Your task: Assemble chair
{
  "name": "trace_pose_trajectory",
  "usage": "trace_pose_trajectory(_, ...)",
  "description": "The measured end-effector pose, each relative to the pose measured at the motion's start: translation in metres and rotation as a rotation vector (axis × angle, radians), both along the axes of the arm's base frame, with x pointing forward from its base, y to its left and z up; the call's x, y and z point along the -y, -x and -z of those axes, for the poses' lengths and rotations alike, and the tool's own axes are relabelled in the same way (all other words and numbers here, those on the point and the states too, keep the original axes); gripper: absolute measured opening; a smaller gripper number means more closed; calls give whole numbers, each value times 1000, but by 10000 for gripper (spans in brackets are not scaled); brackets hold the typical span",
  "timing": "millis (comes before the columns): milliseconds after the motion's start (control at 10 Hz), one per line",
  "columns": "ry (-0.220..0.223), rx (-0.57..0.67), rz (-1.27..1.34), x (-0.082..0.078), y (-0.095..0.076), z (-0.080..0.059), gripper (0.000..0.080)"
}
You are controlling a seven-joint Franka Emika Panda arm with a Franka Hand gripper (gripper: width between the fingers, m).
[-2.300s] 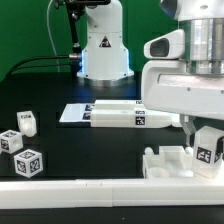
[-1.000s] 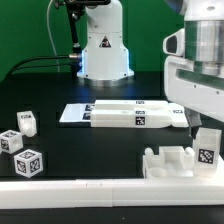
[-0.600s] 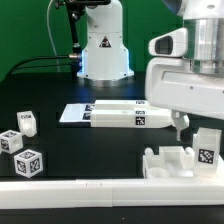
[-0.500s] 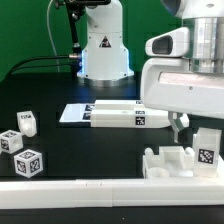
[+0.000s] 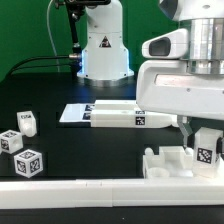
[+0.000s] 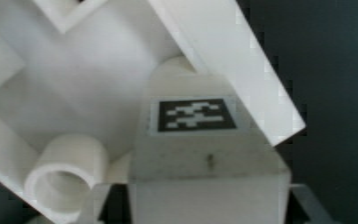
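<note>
White chair pieces (image 5: 110, 116) with black-and-white, seemingly pixelated tags (image 6: 194, 113)

The cubes (image 5: 28, 161) and slabs (image 5: 105, 113) look like smooth, glossy white plastic. The desk (image 5: 95, 150) is matt black. The tags (image 6: 194, 113) look flat and matt.

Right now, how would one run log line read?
gripper: low at tagged block, grip unclear | slabs: table middle | three small pieces: exterior view's left
</note>
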State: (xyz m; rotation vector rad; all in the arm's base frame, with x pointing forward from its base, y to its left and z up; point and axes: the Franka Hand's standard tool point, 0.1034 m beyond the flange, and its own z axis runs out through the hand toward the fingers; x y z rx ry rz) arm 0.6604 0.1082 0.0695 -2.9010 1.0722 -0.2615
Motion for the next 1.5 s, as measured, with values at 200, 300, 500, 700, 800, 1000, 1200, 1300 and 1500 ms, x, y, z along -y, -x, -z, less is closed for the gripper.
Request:
trace_pose_trajectory(200, -49, -8, 308, 4, 2, 1, 283)
trace_pose_trajectory(300, -76, -18, 465, 6, 3, 1, 283)
trace_pose_trajectory(500, -160, -60, 811, 8, 7, 1, 283)
trace_pose_trajectory(700, -216, -91, 1032, 8, 8, 1, 284)
trace_pose_trajectory(800, -226, -97, 1129, 7, 9, 0, 284)
trace_pose_trajectory(1000, -232, -97, 1202, 7, 9, 1, 284)
trace_pose_trajectory(1200, -219, -95, 1115, 6, 9, 2, 528)
trace_pose_trajectory(1300, -182, -94, 881, 3, 11, 3, 612)
trace_pose_trajectory(1500, -162, -79, 598, -4, 9, 1, 642)
